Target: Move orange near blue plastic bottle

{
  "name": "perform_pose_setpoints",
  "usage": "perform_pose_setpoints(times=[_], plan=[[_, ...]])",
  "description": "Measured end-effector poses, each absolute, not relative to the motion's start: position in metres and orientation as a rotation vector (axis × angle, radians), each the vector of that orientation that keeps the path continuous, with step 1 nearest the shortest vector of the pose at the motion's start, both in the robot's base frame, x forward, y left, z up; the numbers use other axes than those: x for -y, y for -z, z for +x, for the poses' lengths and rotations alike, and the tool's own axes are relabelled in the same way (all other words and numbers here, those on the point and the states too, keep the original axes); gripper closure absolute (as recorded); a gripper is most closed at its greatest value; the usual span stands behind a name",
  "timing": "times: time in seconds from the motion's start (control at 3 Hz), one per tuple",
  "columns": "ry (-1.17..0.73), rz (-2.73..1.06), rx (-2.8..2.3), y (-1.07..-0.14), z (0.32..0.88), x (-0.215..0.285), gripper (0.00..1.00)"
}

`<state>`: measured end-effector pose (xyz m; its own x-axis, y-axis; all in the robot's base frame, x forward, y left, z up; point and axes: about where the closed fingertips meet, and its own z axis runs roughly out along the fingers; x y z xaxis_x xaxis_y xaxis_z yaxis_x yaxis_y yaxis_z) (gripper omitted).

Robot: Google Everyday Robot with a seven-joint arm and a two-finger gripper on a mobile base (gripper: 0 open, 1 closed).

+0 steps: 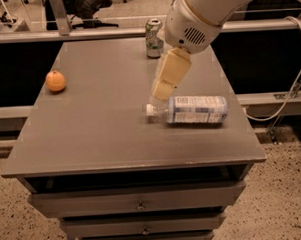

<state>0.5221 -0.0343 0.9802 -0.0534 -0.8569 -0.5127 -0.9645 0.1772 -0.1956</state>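
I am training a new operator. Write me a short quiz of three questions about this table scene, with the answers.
1. True or false: the blue plastic bottle stands upright on the table.
2. Where is the orange? A) near the table's left edge B) touching the bottle C) at the table's front edge
3. Which is the gripper closer to: the bottle's cap end or the soda can?
Key: 1 false, it lies on its side; 2 A; 3 the bottle's cap end.
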Motion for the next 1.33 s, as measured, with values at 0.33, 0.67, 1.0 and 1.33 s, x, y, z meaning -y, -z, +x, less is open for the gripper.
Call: perform_pose_setpoints(times=[0.33,0.67,1.0,1.33], plan=[[-0.298,-1.652,-1.922,-0.973,0.542,0.016,0.00],[-0.407,-1.545,-1.883,-0.950,0.587,-0.033,0.00],[-0.525,-1.442,-1.839,-0.927,0.637,-0.085,0.00],[-0.642,-1.359,-1.800,-0.909,0.675,-0.136,0.00]])
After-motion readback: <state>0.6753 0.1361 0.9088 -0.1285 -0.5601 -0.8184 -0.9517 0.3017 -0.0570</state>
